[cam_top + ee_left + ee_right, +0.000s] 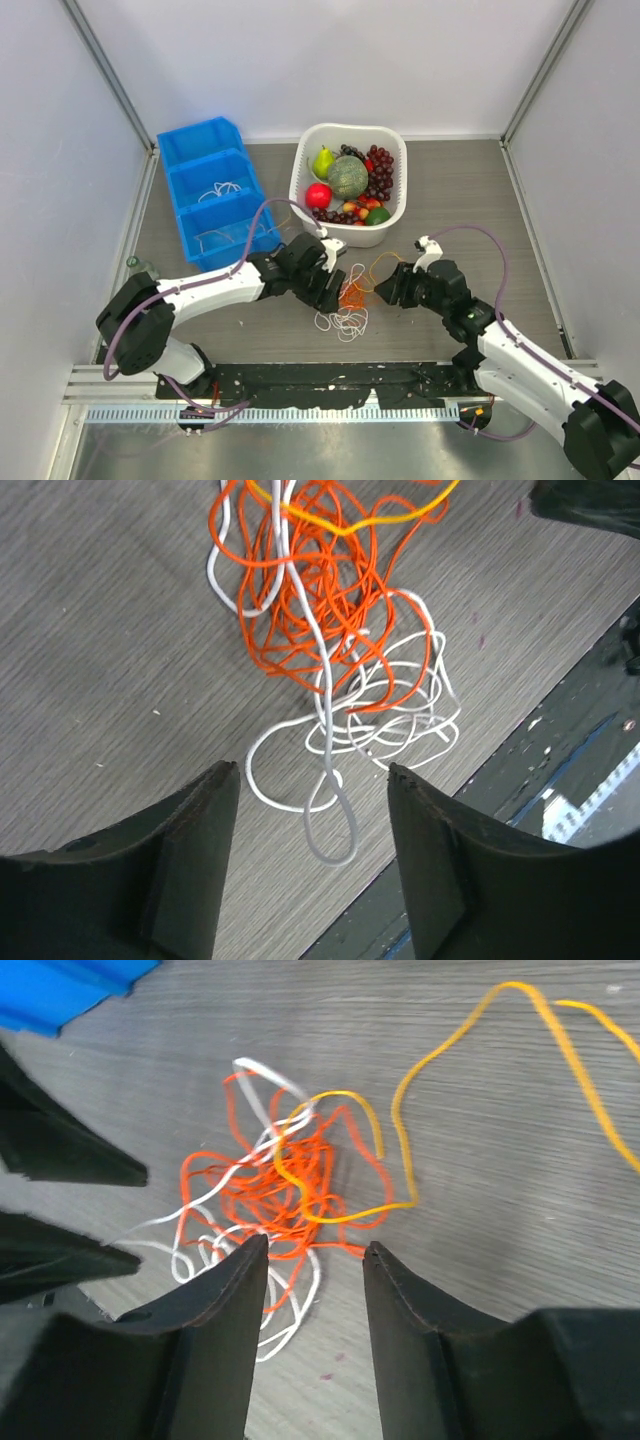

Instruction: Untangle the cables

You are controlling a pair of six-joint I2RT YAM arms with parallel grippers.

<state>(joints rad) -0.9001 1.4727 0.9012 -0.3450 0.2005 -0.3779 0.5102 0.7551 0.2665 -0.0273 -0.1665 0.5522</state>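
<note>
A tangle of thin cables (pixel 350 300) lies on the table between my two grippers: orange-red cord (pixel 310 590) in the middle, white loops (pixel 390 705) toward the near edge, and a yellow-orange cord (pixel 450 1050) trailing right. My left gripper (pixel 335 283) is open just left of the tangle; in the left wrist view (pixel 312 770) a white loop lies between its fingertips. My right gripper (pixel 385 290) is open just right of the tangle, and its wrist view (pixel 315 1245) shows orange strands at its fingertips. Neither holds anything.
A blue divided bin (pixel 215 190) at the back left holds white cords. A white basket (pixel 400 210) of toy fruit stands behind the tangle. The black base rail (pixel 330 380) runs along the near edge. Grey walls enclose the table.
</note>
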